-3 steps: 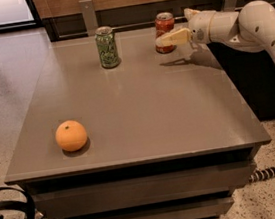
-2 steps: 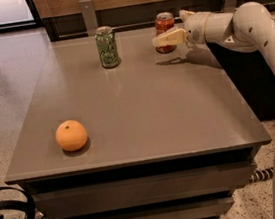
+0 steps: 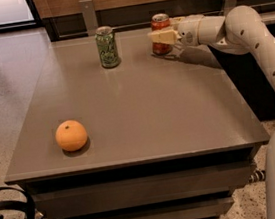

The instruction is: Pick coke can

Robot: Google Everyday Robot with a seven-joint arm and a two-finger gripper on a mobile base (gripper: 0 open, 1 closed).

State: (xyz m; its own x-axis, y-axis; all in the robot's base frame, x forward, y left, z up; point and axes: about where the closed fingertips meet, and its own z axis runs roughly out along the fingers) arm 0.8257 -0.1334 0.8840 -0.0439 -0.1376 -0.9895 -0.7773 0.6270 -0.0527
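The coke can (image 3: 160, 22), red with a silver top, stands upright at the far right of the grey table (image 3: 142, 106). My gripper (image 3: 159, 35) reaches in from the right at the can's height. Its pale near finger (image 3: 163, 37) lies across the front of the can; the far finger is hidden behind the can. The gripper looks open, with the can between its fingers. The can rests on the table.
A green can (image 3: 106, 46) stands upright to the left of the coke can. An orange (image 3: 71, 135) lies near the table's front left. A wooden wall with metal brackets (image 3: 88, 16) runs behind the table. My arm (image 3: 261, 50) spans the right side.
My gripper has moved left along the back of the table, so its near finger now overlaps the front of the coke can. The coke can has shifted slightly left; the green can and the orange have not moved.
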